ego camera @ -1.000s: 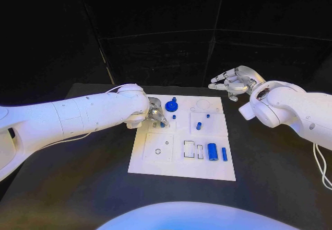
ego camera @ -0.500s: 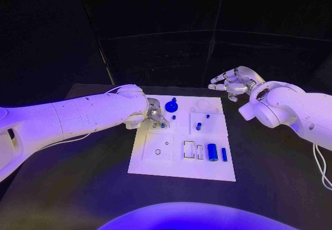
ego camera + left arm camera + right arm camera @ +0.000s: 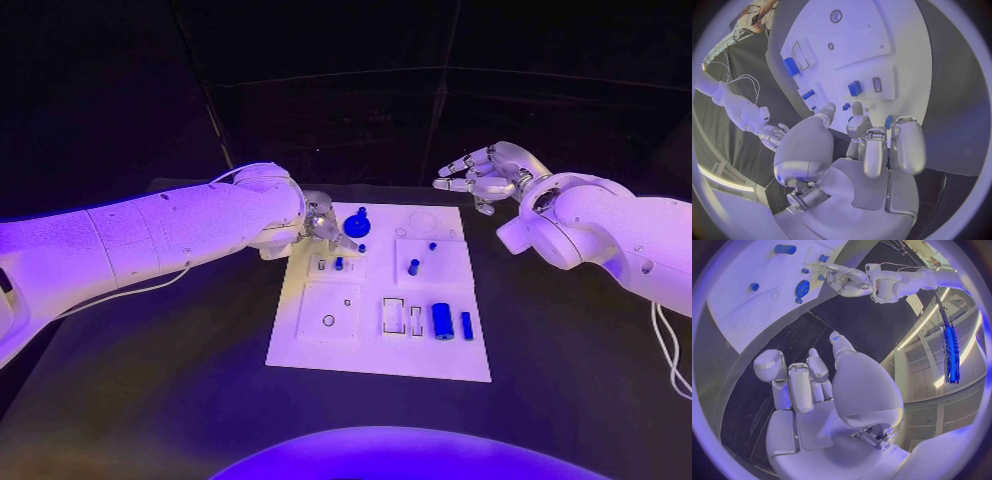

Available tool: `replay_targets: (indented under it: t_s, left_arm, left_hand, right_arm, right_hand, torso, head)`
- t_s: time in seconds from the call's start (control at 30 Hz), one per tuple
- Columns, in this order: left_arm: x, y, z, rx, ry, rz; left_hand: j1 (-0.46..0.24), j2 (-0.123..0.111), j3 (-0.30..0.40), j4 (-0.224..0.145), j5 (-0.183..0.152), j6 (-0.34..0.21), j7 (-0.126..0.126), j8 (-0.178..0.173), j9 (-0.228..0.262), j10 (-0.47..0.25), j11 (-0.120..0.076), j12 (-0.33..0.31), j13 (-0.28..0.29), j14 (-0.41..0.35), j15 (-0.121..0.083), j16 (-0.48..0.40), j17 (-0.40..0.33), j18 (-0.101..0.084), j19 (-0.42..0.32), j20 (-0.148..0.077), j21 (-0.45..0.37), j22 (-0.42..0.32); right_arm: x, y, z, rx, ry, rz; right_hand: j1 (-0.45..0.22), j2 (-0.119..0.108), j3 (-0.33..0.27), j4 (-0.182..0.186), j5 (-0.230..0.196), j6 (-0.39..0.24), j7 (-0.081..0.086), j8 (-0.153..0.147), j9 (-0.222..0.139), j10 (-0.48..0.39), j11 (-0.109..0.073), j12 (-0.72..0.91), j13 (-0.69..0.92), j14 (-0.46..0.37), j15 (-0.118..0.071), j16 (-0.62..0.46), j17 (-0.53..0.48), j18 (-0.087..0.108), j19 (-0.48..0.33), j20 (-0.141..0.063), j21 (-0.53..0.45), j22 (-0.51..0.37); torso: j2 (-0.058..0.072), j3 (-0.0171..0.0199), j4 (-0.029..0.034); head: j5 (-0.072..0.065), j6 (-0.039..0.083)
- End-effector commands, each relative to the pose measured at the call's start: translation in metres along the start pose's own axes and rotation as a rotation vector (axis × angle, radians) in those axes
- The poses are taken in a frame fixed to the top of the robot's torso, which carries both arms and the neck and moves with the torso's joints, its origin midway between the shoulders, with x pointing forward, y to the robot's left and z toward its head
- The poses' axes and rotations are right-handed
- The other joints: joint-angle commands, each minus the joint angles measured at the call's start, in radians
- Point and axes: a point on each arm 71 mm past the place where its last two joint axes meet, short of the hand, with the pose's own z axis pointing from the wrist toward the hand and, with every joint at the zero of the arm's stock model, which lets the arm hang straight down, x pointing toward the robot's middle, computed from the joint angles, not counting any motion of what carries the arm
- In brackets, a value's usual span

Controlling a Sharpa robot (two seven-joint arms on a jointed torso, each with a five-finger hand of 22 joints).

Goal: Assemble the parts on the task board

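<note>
White task board (image 3: pixel 378 345) with blue parts (image 3: pixel 443 320) in its recesses; both hands' fingers (image 3: pixel 459 184) loosely spread, empty.

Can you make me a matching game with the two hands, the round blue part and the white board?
Things:
1. left hand
2. right hand
3. round blue part
4. board

Places or states:
A. lies flat in the middle of the table
B. raised beyond the board's far right corner, holding nothing
C. over the board's far left corner
D. on the board's far edge, beside the left hand

Pairs: 1-C, 2-B, 3-D, 4-A
</note>
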Motion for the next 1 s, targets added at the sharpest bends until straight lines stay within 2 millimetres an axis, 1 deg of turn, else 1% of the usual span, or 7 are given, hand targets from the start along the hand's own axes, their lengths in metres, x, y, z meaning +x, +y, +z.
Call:
replay_targets:
  t_s: [0.03, 0.17, 0.23, 0.3, 0.43, 0.6, 1.0]
  left_arm:
    - [-0.013, 0.000, -0.004, 0.002, -0.051, -0.024]
    - [-0.026, 0.003, -0.005, -0.008, -0.077, -0.036]
    - [-0.033, 0.007, -0.004, -0.021, -0.085, -0.040]
    - [-0.038, 0.011, -0.001, -0.035, -0.087, -0.042]
    - [-0.045, 0.016, 0.005, -0.062, -0.080, -0.040]
    - [-0.051, 0.023, 0.014, -0.102, -0.070, -0.042]
    - [-0.054, 0.035, 0.028, -0.164, -0.048, -0.048]
  left_hand:
    - [0.020, 0.004, -0.022, 0.004, -0.004, -0.018, 0.006, -0.006, -0.001, -0.013, 0.004, -0.006, -0.010, 0.104, -0.004, 0.003, 0.263, -0.005, -0.002, -0.004, -0.011, -0.012]
    - [0.043, 0.013, -0.056, 0.011, -0.004, -0.048, 0.019, -0.039, -0.017, -0.021, 0.015, -0.010, -0.019, 0.104, 0.004, 0.003, 0.263, -0.006, -0.002, 0.004, -0.013, -0.013]
    - [0.058, 0.020, -0.075, 0.014, -0.004, -0.066, 0.029, -0.070, -0.036, -0.023, 0.025, -0.010, -0.021, 0.104, 0.011, 0.003, 0.263, -0.006, -0.002, 0.009, -0.014, -0.013]
    - [0.071, 0.027, -0.094, 0.018, -0.004, -0.065, 0.036, -0.092, -0.054, -0.024, 0.031, -0.009, -0.022, 0.104, 0.017, 0.003, 0.263, -0.006, -0.001, 0.015, -0.014, -0.012]
    - [0.089, 0.037, -0.119, 0.021, -0.004, -0.057, 0.041, -0.113, -0.074, -0.026, 0.035, -0.008, -0.024, 0.104, 0.022, 0.003, 0.263, -0.005, -0.002, 0.020, -0.014, -0.012]
    - [0.100, 0.044, -0.131, 0.022, -0.003, -0.050, 0.042, -0.121, -0.083, -0.026, 0.036, -0.007, -0.023, 0.104, 0.023, 0.003, 0.263, -0.005, -0.001, 0.022, -0.014, -0.010]
    - [0.109, 0.051, -0.139, 0.022, -0.003, -0.042, 0.042, -0.124, -0.088, -0.028, 0.036, -0.006, -0.024, 0.104, 0.023, 0.003, 0.263, -0.006, -0.001, 0.023, -0.013, -0.009]
  right_arm:
    - [0.000, 0.002, 0.001, -0.011, 0.000, -0.002]
    - [0.000, 0.002, 0.001, -0.011, 0.001, -0.003]
    - [0.000, 0.002, 0.002, -0.011, 0.001, -0.004]
    - [0.001, 0.002, 0.002, -0.011, 0.002, -0.004]
    - [0.001, 0.002, 0.002, -0.011, 0.003, -0.004]
    - [0.002, 0.003, 0.002, -0.012, 0.005, -0.005]
    - [0.004, 0.004, 0.004, -0.016, 0.010, -0.005]
  right_hand:
    - [-0.006, 0.004, -0.004, -0.001, -0.002, -0.009, 0.001, 0.007, -0.001, -0.006, 0.002, -0.003, -0.001, 0.039, -0.006, -0.004, -0.001, 0.013, -0.005, 0.001, -0.003, -0.001]
    - [-0.006, 0.004, -0.004, -0.001, -0.002, -0.009, 0.001, 0.007, -0.001, -0.006, 0.002, -0.003, -0.001, 0.039, -0.006, -0.004, -0.001, 0.013, -0.005, 0.001, -0.003, -0.001]
    - [-0.007, 0.004, -0.006, 0.000, -0.003, -0.010, 0.001, 0.007, -0.002, -0.007, 0.002, -0.004, -0.002, 0.039, -0.005, -0.004, 0.000, 0.013, -0.005, 0.001, -0.003, -0.001]
    - [-0.007, 0.004, -0.006, 0.000, -0.003, -0.010, 0.001, 0.007, -0.002, -0.007, 0.002, -0.004, -0.002, 0.039, -0.005, -0.004, 0.000, 0.013, -0.005, 0.001, -0.003, -0.001]
    - [-0.007, 0.004, -0.006, 0.000, -0.003, -0.010, 0.001, 0.007, -0.002, -0.007, 0.002, -0.004, -0.002, 0.039, -0.005, -0.004, 0.000, 0.013, -0.005, 0.001, -0.003, -0.001]
    - [-0.007, 0.004, -0.006, 0.000, -0.003, -0.010, 0.001, 0.007, -0.002, -0.007, 0.002, -0.004, -0.002, 0.039, -0.005, -0.004, 0.000, 0.013, -0.005, 0.001, -0.003, -0.001]
    - [-0.006, 0.005, -0.006, 0.001, -0.002, -0.010, 0.001, 0.007, -0.002, -0.008, 0.002, -0.004, -0.004, 0.039, -0.005, -0.005, -0.001, 0.013, -0.006, 0.001, -0.005, -0.003]
  torso:
    - [0.000, 0.0025, 0.0004]
    - [0.000, 0.0016, 0.0007]
    - [0.000, 0.0009, 0.0001]
    - [0.000, 0.0010, -0.0005]
    - [0.001, 0.0003, -0.0018]
    - [0.001, -0.0009, -0.0027]
    - [0.002, -0.0007, 0.0002]
  head:
    - [0.001, 0.008]
    - [0.002, 0.011]
    - [0.003, 0.013]
    - [0.004, 0.013]
    - [0.005, 0.013]
    - [0.006, 0.012]
    - [0.006, 0.007]
